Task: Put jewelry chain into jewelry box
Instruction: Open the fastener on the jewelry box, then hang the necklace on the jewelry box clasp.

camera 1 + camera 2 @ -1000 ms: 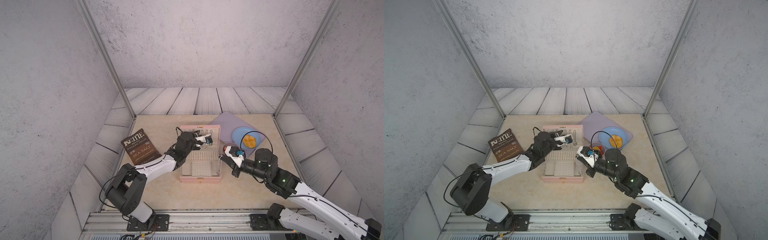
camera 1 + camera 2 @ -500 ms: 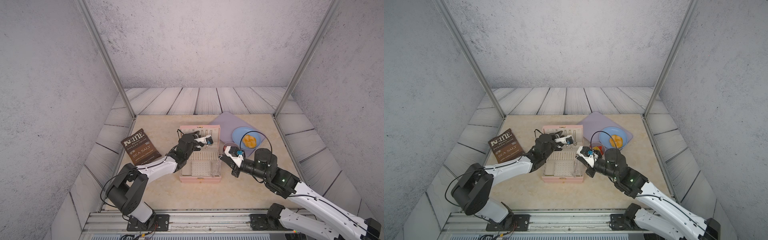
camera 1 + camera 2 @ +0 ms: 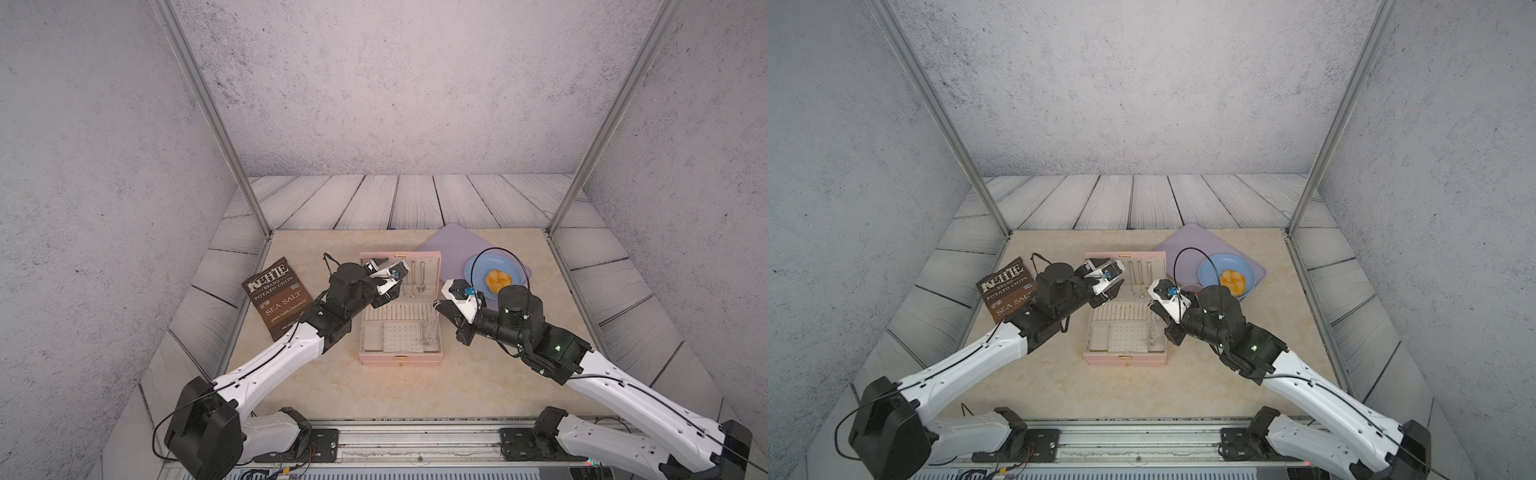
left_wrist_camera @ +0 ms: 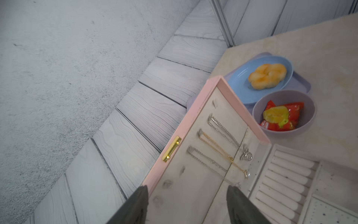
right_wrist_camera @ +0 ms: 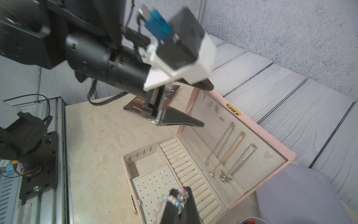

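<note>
The jewelry chain [image 5: 159, 205] hangs almost straight down, with its long axis vertical, from the right gripper [image 5: 179, 191]. The jaws of this gripper are closed tight on its upper end. Its lower end reaches down to the right side of the open jewelry box [image 3: 401, 360]. The left gripper [image 4: 187, 188] stands open and empty by the raised lid. The box lies on a beige marbled table [image 3: 478, 374], between grey walls.

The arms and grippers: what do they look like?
Left arm and right arm: white shells, black joints, thin black cables. Left gripper and right gripper: dark tapered fingers, white mount, blue connector. Green light on the right forearm.
</note>
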